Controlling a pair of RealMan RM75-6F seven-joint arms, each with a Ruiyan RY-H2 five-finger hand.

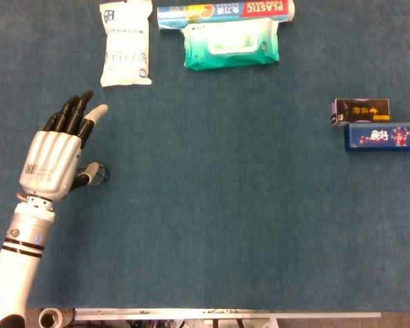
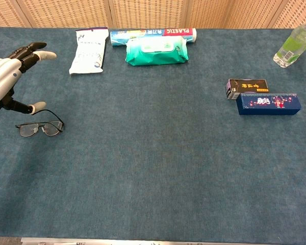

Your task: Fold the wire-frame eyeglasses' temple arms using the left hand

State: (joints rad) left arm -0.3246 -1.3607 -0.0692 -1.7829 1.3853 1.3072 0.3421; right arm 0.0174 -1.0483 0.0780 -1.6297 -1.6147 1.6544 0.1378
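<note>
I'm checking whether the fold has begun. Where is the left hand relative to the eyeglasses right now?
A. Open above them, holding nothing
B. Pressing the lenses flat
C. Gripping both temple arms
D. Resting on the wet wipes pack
A: in the chest view the left hand is open with fingers spread, above the eyeglasses, which lie on the table ungripped.

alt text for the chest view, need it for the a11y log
The robot's left hand, fingers spread and holding nothing, hovers at the left edge just above wire-frame eyeglasses lying on a blue-green table. Along the far edge lie a white packet, a wet-wipes pack and a plastic-wrap box; two dark boxes and a bottle sit right.
</note>
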